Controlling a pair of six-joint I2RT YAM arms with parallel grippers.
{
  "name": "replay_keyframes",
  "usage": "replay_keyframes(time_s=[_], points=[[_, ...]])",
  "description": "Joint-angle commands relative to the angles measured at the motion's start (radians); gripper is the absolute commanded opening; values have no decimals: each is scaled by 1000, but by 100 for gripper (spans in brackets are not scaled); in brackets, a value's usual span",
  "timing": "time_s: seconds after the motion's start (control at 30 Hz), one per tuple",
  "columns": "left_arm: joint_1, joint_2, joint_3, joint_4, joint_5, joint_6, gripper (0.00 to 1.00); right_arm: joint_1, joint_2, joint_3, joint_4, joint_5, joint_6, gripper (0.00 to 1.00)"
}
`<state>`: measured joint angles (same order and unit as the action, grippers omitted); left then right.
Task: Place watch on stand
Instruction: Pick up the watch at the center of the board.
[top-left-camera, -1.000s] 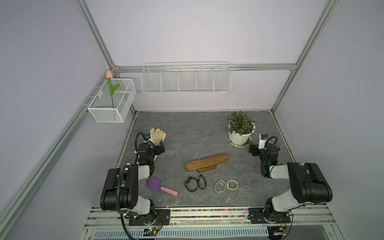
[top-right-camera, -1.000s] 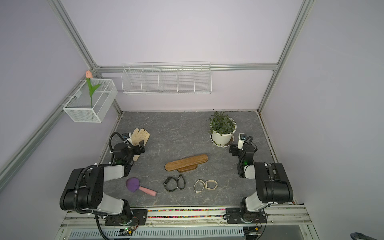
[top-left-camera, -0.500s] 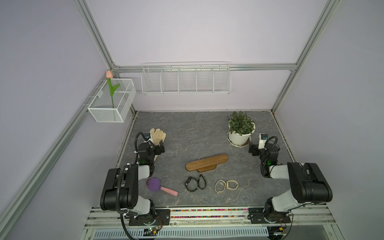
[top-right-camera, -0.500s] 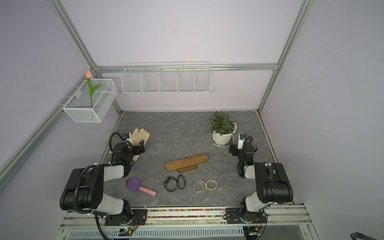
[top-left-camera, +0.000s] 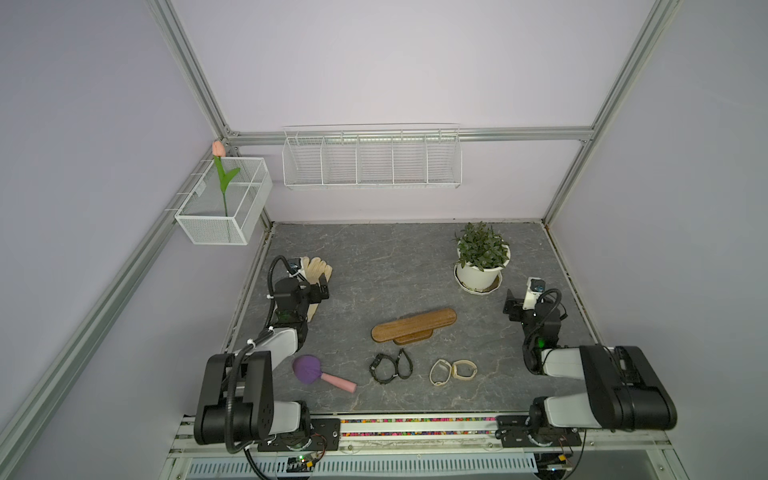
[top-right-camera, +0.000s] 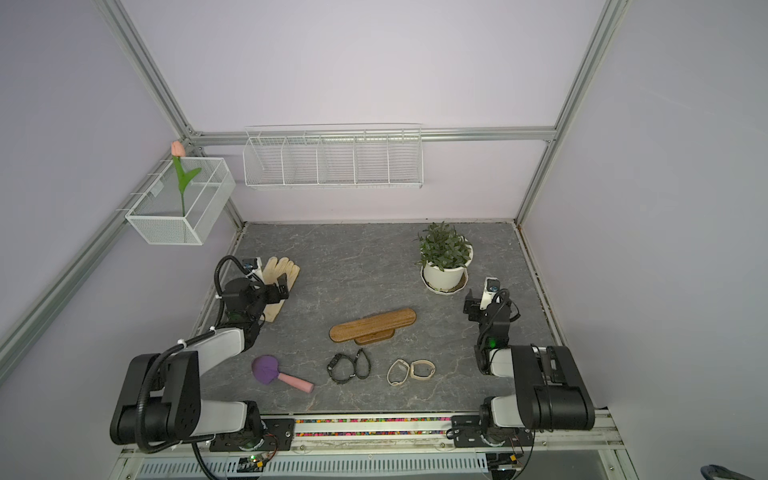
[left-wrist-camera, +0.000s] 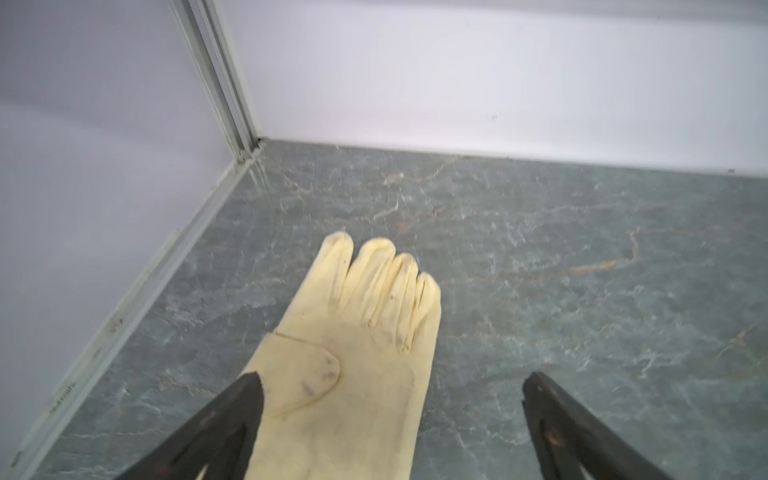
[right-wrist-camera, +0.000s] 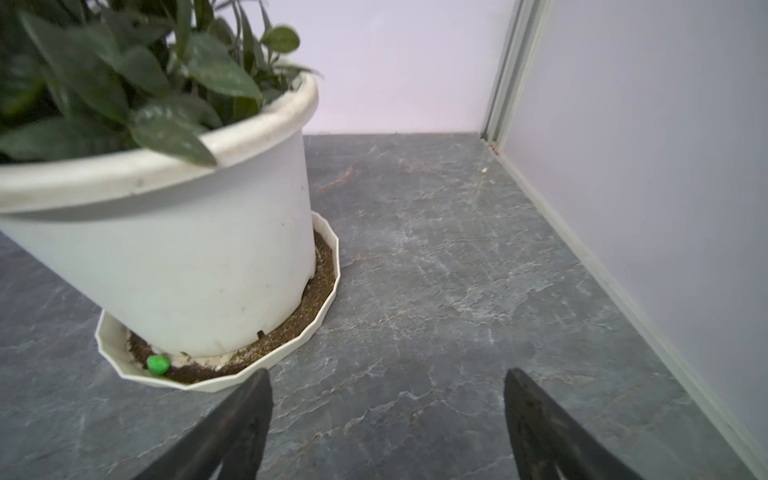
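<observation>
Black looped-strap watch (top-left-camera: 375, 364) lies just near-side of the long brown wooden bar stand (top-left-camera: 413, 330). Judged light, strap floppy; best pinched across one band. Left gripper (left-wrist-camera: 390, 386) and right gripper (right-wrist-camera: 386, 382) stand open, empty.

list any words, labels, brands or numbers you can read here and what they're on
No text can be read in any view.
Dark marks on the base strip along the wall, left wrist view: too blurred to read.
Face of the black watch, in both top views: too small to show any brand or digits.
</observation>
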<state>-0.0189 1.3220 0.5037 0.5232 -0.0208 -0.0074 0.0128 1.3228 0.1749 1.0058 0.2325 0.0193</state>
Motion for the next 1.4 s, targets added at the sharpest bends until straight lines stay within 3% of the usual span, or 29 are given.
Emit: replay_keyframes(time_s=[0.0,0.23,0.33,0.4,0.63,0.7,0.77,0.83,1.0,1.2,1.33,1.37], points=[[-7,-104,10,-102,-74,-57,99,21,-212,-14,-100,141,48,88],[-38,-357,-8,-324,-258,-169,99,78,-785,-17,-676,272,176,88],[-39,-431,-15,-389,-307,-263,99,118,-936,10,-850,262,180,88],[-39,-460,-19,-396,-266,-293,99,141,-970,41,-923,247,166,88],[-39,-468,32,-436,-119,-377,99,235,-843,201,-1057,94,158,88],[-40,-458,48,-457,-161,-432,99,254,-749,268,-1117,79,179,88],[-39,-439,59,-496,-285,-547,99,284,-673,313,-1132,62,185,88],[-39,-409,96,-596,-377,-642,99,338,-634,337,-1126,106,190,88],[-40,-317,191,-709,-364,-645,99,485,-547,441,-1235,250,201,88],[-39,-271,237,-733,-238,-574,99,746,-459,496,-1348,452,216,89],[-39,-297,241,-736,-169,-556,100,903,-387,552,-1476,531,295,99],[-39,-309,243,-743,-162,-558,100,937,-368,565,-1505,540,316,97]])
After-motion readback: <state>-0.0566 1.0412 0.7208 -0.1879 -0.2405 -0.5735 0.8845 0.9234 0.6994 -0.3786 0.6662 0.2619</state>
